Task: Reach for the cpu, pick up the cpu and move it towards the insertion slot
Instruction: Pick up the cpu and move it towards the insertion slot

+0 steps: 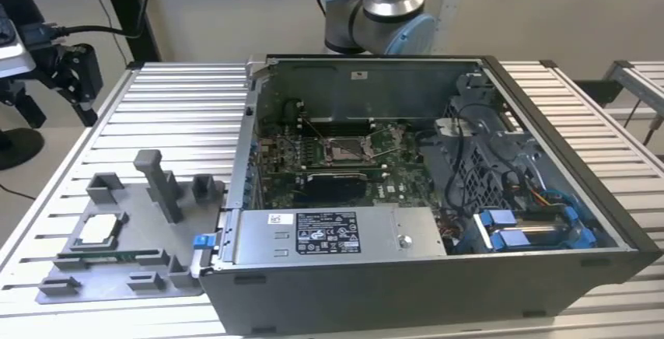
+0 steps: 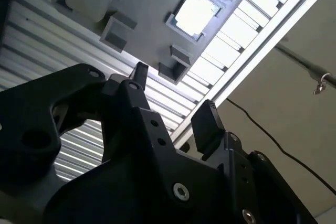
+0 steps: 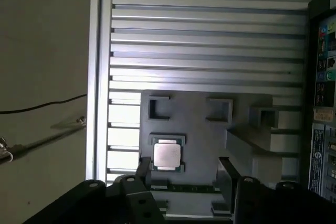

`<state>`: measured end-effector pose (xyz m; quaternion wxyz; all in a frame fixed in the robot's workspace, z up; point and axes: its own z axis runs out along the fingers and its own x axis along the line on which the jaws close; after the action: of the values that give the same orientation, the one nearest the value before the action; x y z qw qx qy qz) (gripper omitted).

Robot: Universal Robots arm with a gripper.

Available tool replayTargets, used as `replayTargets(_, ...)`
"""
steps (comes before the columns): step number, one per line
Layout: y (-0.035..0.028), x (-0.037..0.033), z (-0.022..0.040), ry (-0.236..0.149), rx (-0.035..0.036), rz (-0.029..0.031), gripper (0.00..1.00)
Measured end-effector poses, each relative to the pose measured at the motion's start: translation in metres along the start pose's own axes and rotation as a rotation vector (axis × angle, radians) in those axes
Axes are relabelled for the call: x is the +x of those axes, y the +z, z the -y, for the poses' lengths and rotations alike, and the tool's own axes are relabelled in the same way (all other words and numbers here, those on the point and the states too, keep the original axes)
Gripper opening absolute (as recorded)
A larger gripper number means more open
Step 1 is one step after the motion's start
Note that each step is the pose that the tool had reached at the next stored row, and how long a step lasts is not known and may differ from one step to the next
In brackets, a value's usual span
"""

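Observation:
The cpu (image 1: 96,232) lies flat in a pocket of the grey tray (image 1: 135,199) at the exterior view's left, its pale metal face up. Both wrist views show the cpu (image 3: 167,156) (image 2: 195,13) in that pocket with nothing touching it. My gripper (image 1: 52,94) hangs high beyond the table's left edge, well apart from the tray. The gripper (image 3: 184,167) (image 2: 173,95) is open, its black fingers (image 3: 143,167) spread with nothing between them. The insertion slot (image 1: 347,148) sits on the motherboard inside the open computer case (image 1: 436,277).
A long green memory stick (image 1: 99,257) lies in the tray next to the cpu. Upright grey posts (image 1: 161,183) stand on the tray. The case walls rise around the motherboard, with cables and blue parts (image 1: 518,226) at the right. The ribbed metal table (image 1: 176,113) ends near the tray.

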<state>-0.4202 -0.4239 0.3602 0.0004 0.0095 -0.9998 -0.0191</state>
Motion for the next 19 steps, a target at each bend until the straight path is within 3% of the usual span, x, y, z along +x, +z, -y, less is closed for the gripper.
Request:
replayTargets(7,0.0006,0.0004,0.0,0.0,0.0,0.0002,1.0)
replayTargets(19,0.014,0.0021,0.0068,0.0,0.0001,0.0,1.0)
